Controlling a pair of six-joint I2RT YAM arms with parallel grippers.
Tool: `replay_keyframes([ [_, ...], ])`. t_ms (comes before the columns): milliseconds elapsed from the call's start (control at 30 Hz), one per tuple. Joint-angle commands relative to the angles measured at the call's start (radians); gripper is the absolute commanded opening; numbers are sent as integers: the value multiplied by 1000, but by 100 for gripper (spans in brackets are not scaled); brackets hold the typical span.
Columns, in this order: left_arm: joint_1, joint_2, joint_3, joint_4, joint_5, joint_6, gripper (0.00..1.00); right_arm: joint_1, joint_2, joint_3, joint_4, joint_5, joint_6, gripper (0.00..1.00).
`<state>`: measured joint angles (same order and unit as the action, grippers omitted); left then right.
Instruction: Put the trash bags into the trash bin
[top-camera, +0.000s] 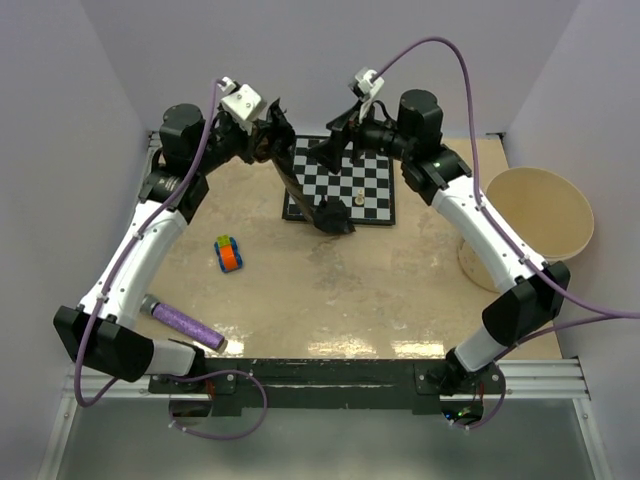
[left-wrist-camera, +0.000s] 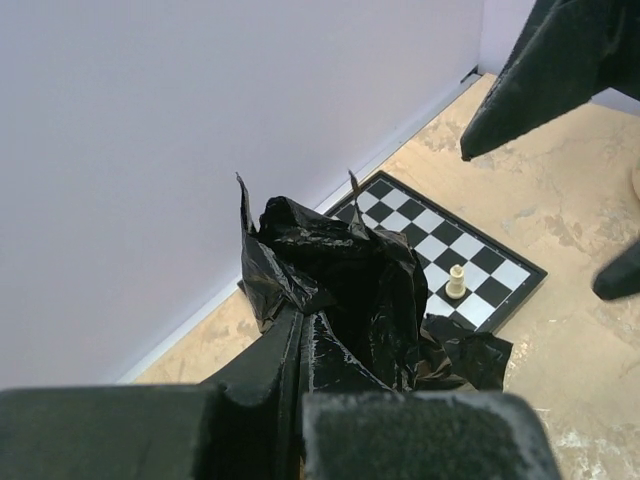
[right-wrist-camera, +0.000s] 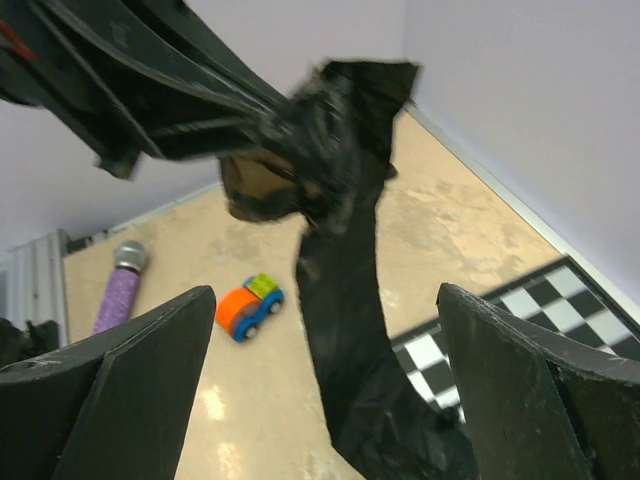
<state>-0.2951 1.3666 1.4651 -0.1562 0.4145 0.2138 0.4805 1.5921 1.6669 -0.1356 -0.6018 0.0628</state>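
Black glossy bag (left-wrist-camera: 340, 270), all wrinkles, bunched over the left end effector (left-wrist-camera: 300, 340) pinching it, fingertips hidden; right end effector (right-wrist-camera: 325, 292) gapes wide.

Upper centre: a glossy black crumpled plastic trash bag (top-camera: 332, 216) over a black-and-white chequered square chessboard (top-camera: 375, 185) with a cream chess piece (top-camera: 358, 199). Right: a cream-beige round plastic trash bin (top-camera: 540, 210). Left: an orange, blue and green toy car (top-camera: 230, 253) and a purple textured microphone (top-camera: 185, 325). The mottled beige tabletop (top-camera: 330, 300) is glossy.

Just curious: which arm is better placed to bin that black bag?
Probably left: the left pincer grips the trash bag; the right pincer hangs open, though the trash bin stands on its side.
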Motion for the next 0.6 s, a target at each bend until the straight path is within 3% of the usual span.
replay_keyframes([
  [0,-4,-35,-12,52,-59,-70,0,64,31,86,99,23,113,98],
  [267,-9,-61,-20,38,6,-65,0,95,158,212,120,124,166,95],
  [467,-10,-93,-37,14,46,-40,0,98,229,270,123,168,178,75],
  [533,-10,-100,-41,7,66,-31,0,102,244,281,122,174,172,61],
  [567,-10,-103,-43,3,67,-28,0,101,250,286,122,166,166,49],
])
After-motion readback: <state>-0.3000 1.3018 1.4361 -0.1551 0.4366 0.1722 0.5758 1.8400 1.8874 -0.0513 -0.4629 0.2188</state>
